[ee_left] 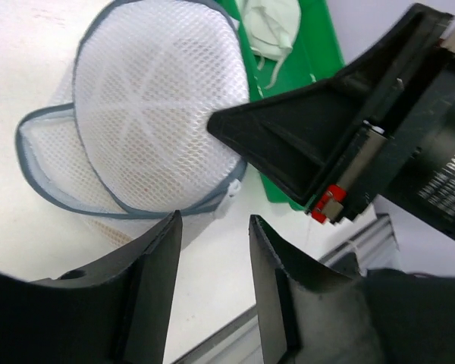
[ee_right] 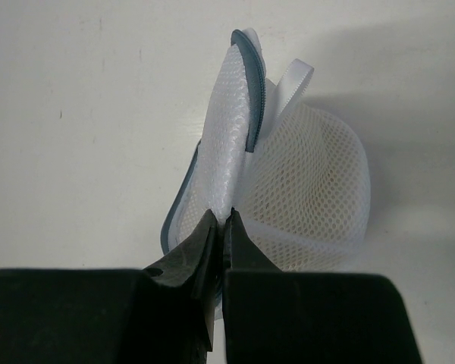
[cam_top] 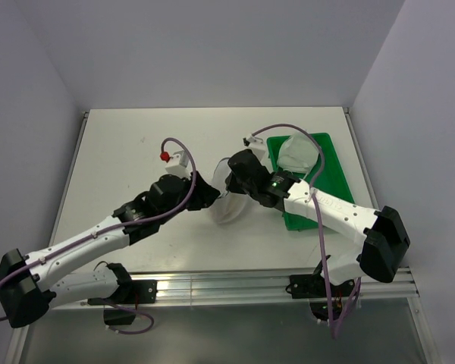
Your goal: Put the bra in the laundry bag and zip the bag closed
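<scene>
A matte white worktop (cam_top: pixel 136 152) with a few faint scuff marks fills the floor of a plain booth, closed in by pale lilac-grey walls (cam_top: pixel 212 45) at the back and on both sides. A silver metal rail (cam_top: pixel 235 287) runs along the near edge, where the two arms are mounted. Towards the right of the worktop lies a green tray (cam_top: pixel 330 152) holding a crumpled white-grey garment (cam_top: pixel 294 152). Just left of the tray, near the middle of the worktop, sits the laundry bag (cam_top: pixel 229 206), a white mesh pouch of two domed halves edged with a dark grey zipper rim. The halves gape apart along part of the rim. The right hand (ee_right: pixel 221 224) is clenched on the edge of one mesh half, holding it upright. The left hand (ee_left: pixel 214 220) is released, its fingers spread with bare worktop between them, close beside the bag but not touching it. The bra cannot be made out plainly; one dome looks faintly yellowish through the mesh.
</scene>
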Robot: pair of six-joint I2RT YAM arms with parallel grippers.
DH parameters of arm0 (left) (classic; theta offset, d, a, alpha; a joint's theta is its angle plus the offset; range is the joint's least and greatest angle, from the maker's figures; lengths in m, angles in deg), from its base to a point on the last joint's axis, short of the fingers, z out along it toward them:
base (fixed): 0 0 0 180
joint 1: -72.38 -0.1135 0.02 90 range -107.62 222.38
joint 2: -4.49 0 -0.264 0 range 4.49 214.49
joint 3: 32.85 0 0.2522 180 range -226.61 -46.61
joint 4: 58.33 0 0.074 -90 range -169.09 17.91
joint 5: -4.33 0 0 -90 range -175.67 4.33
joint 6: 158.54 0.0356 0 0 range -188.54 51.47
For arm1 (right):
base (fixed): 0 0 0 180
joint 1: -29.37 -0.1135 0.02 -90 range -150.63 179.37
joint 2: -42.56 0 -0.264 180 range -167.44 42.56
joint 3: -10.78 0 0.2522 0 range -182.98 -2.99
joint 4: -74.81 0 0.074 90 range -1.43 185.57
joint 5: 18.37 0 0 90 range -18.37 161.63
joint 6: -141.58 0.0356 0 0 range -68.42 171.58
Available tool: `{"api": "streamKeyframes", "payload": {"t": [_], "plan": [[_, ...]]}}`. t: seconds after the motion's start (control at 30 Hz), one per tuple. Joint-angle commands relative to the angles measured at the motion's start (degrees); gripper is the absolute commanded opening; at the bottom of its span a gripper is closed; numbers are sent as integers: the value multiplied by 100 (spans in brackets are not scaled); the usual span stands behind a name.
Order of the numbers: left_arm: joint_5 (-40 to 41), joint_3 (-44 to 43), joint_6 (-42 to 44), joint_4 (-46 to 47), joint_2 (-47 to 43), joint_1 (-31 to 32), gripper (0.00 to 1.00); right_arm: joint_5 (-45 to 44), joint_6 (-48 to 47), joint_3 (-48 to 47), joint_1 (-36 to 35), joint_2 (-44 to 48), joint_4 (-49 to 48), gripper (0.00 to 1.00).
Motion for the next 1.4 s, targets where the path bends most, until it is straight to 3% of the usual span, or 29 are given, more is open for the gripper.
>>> {"api": "streamKeyframes", "payload": {"t": [0.0, 0.43, 1.37], "plan": [[-953, 63, 96, 233, -245, -213, 48, 139, -137, -270, 72, -4, -62, 0], [-2808, 590, -413, 1366, 123, -652, 48, 517, -225, -182, 195, 75, -211, 0], [-3266, 599, -598, 2149, 1002, -1109, 41, 922, -304, 38, 230, 251, -396, 0]]}}
